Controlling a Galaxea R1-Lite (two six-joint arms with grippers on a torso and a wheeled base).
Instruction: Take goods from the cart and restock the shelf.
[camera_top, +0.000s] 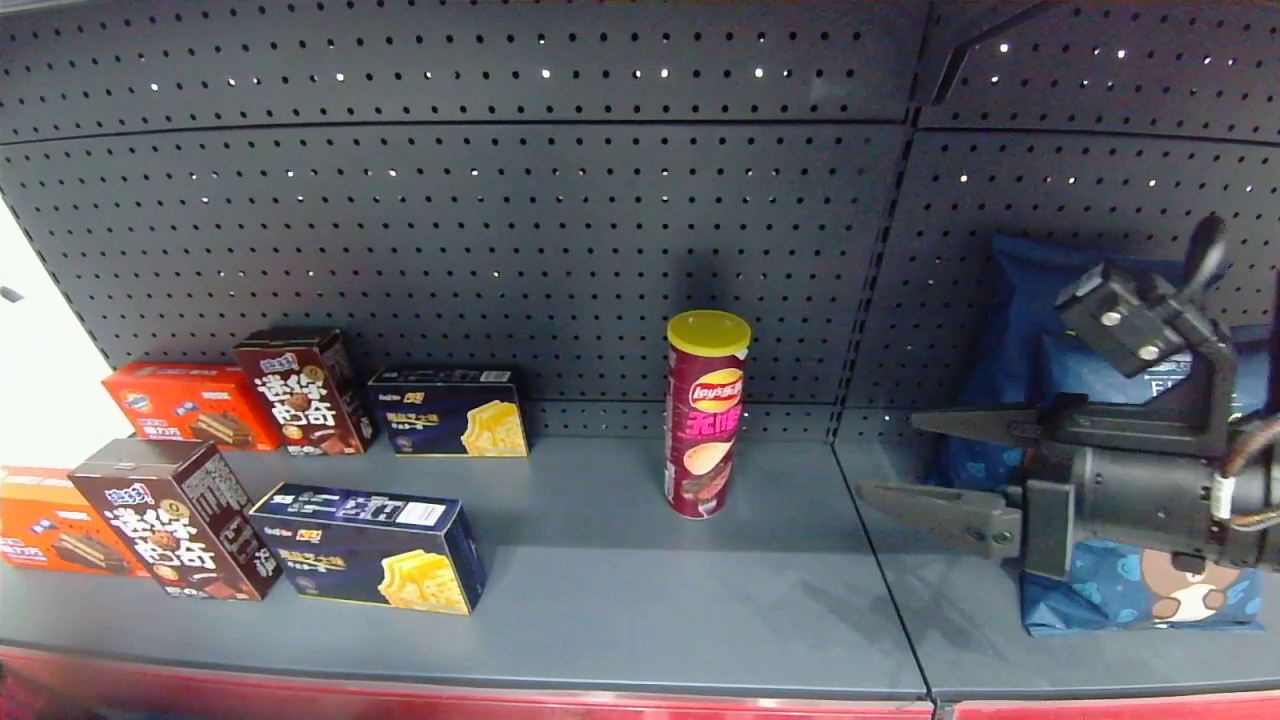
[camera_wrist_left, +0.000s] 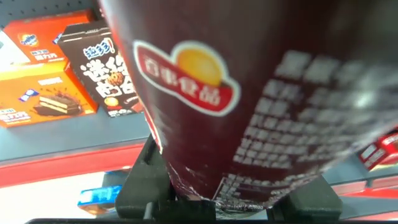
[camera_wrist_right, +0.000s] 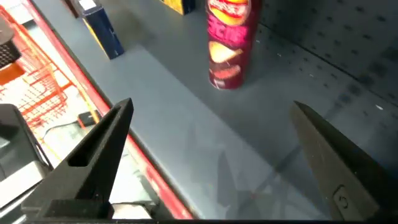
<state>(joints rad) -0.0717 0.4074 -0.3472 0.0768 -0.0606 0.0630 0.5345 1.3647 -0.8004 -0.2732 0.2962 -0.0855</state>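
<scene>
A tall chips can (camera_top: 705, 420) with a yellow lid stands upright near the middle of the grey shelf (camera_top: 620, 600), close to the perforated back panel (camera_top: 450, 220) and well apart from everything else. The right gripper (camera_top: 888, 455) hovers just off to its right, above the shelf, jaws spread wide with nothing between them; behind it lean some blue bags (camera_top: 1010, 330). From that arm's own camera, the can (camera_wrist_right: 231, 43) sits beyond the gripper's open tips (camera_wrist_right: 211, 106), and a red wire cart (camera_wrist_right: 37, 87) shows below the shelf edge. The left gripper (camera_wrist_left: 230, 199) has its jaws closed around a second can (camera_wrist_left: 249, 93), dark red, held in front of the shelf. On the shelf's left side sit two rows of orange boxes (camera_top: 190, 405), brown boxes (camera_top: 305, 390) and navy boxes (camera_top: 450, 410).
</scene>
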